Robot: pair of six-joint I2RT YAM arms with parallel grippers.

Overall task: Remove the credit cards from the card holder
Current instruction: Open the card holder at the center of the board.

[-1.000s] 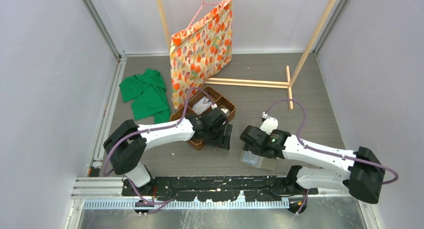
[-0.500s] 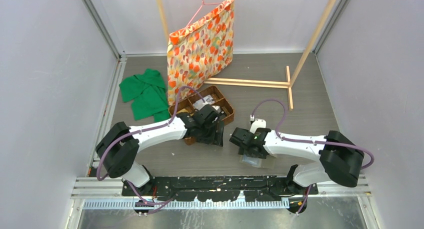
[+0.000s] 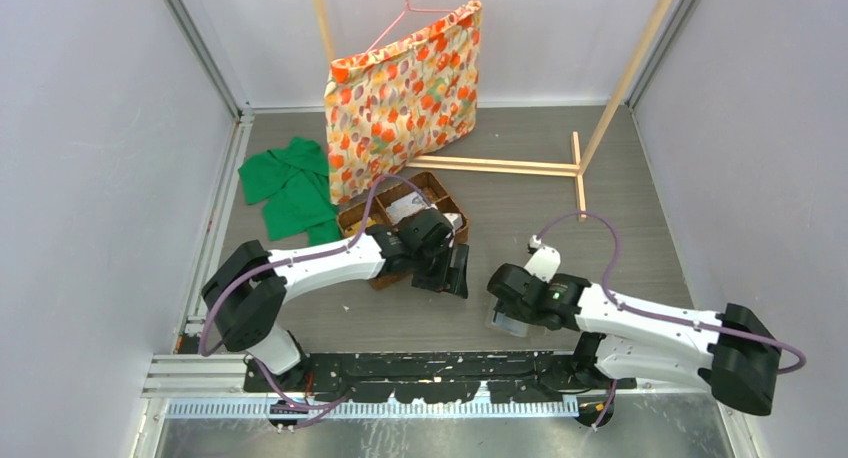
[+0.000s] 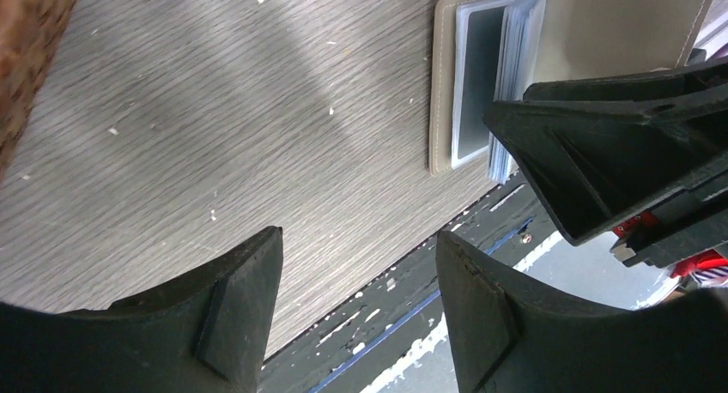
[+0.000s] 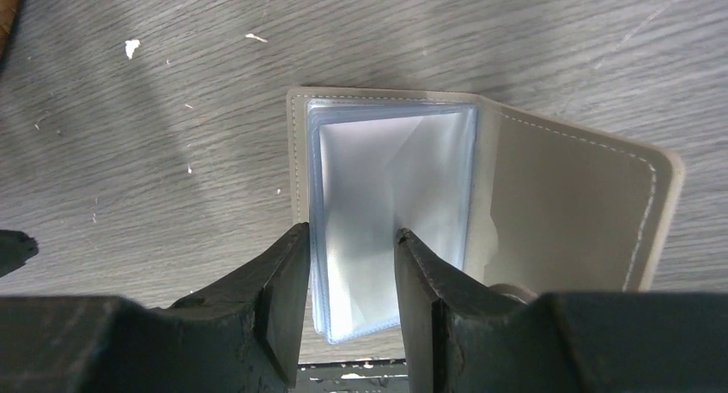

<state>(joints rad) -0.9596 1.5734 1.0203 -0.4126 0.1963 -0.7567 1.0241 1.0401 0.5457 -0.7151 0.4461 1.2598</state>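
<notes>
The card holder (image 3: 512,323) lies open on the table by the front edge, a pale grey bifold (image 5: 567,213) with a stack of clear plastic sleeves (image 5: 391,178) at its fold. No credit cards can be told apart from the sleeves; they are hidden. My right gripper (image 5: 349,234) hangs right over the holder (image 4: 592,24), its jaws partly closed with a gap, straddling the left part of the sleeve stack. Whether they pinch the sleeves does not show. My left gripper (image 4: 358,237) is open and empty, held above bare table to the left of the holder.
A brown wicker divided basket (image 3: 438,191) sits just behind the left gripper (image 3: 455,273). A green cloth (image 3: 290,188) lies at the left. A flowered bag (image 3: 405,88) hangs on a hanger at the back, beside a wooden frame (image 3: 577,173). The black front rail (image 3: 430,368) runs close below the holder.
The right gripper swung left, then came back down over the holder, and its jaws narrowed around the sleeves. The left gripper shifted slightly right. The hanging bag swung.
</notes>
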